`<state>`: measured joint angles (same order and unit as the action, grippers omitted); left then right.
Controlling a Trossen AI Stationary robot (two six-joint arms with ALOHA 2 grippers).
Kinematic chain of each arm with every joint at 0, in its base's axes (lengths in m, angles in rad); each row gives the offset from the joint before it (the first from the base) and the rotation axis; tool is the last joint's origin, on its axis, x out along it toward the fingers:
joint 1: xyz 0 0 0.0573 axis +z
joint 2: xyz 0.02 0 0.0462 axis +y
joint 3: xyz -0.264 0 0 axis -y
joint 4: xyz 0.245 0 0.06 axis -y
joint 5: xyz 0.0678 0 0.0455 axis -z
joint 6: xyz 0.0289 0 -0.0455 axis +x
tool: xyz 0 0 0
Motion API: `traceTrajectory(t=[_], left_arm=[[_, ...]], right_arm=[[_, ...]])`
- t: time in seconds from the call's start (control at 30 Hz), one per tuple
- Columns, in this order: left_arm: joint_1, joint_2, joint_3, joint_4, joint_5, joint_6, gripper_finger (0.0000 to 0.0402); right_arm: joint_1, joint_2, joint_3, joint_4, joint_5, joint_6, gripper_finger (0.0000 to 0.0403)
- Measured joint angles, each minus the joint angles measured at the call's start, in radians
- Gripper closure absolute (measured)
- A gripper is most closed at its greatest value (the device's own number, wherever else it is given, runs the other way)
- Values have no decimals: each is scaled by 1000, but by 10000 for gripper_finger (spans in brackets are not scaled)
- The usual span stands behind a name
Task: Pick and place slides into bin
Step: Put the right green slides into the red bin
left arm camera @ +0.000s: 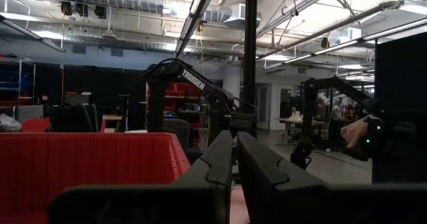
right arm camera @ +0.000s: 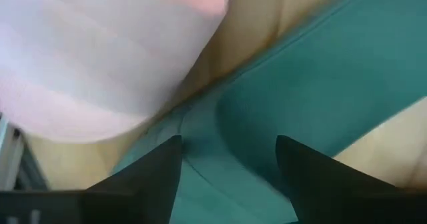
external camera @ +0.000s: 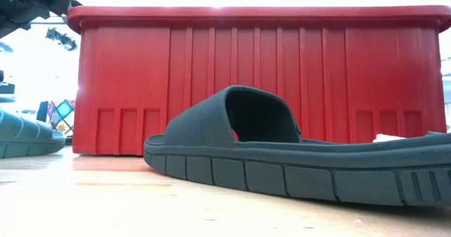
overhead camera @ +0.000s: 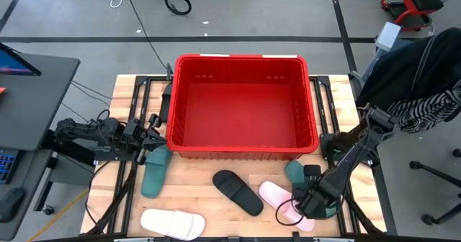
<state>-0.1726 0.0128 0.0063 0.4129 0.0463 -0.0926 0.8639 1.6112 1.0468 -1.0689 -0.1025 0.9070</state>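
Note:
The red bin [overhead camera: 243, 150] stands at the middle of the table. My right gripper [overhead camera: 311, 199] is low over a teal slide [overhead camera: 294, 172] at the near right, its fingers open over the teal foam [right arm camera: 320, 84]. A pink slide [overhead camera: 277, 196] lies just left of it and also shows in the right wrist view [right arm camera: 87, 44]. A black slide [overhead camera: 238, 192] lies flat in front of the bin. A second teal slide [overhead camera: 155, 173] and a white slide [overhead camera: 173, 224] lie at the near left. My left gripper [left arm camera: 235, 159] is shut and empty, level beside the bin's left wall. My right gripper comes at the teal slide from above with open fingers [right arm camera: 157, 177]. I cannot tell whether they touch the foam.
The bin's inside shows only its red floor [overhead camera: 238, 112]. In the low view the black slide [external camera: 282, 152] lies close in front of the bin's wall [external camera: 261, 75]. Bare wood shows between the slides along the near edge [overhead camera: 216, 224].

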Motion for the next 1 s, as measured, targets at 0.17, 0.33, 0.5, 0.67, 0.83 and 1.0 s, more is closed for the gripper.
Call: traceTrajectory(t=[0.17, 0.33, 0.5, 0.67, 0.83, 1.0], left_arm=[[0, 0, 0, 0, 0, 0, 378], [0, 0, 0, 1, 0, 0, 370], [0, 0, 0, 1, 0, 0, 367], [0, 0, 0, 0, 0, -1, 373], [0, 0, 0, 1, 0, -1, 378], [0, 0, 0, 1, 0, -1, 374]], right_arm=[[-1, 0, -1, 24, -132, 12, 160], [-3, 0, 14, 53, -161, -46, 173], [-13, 0, 15, 52, -237, -86, 199], [-11, 0, 9, 54, -325, -136, 231], [-3, 0, -24, 53, -351, -297, 260], [-4, 1, -40, 53, -354, -354, 311]])
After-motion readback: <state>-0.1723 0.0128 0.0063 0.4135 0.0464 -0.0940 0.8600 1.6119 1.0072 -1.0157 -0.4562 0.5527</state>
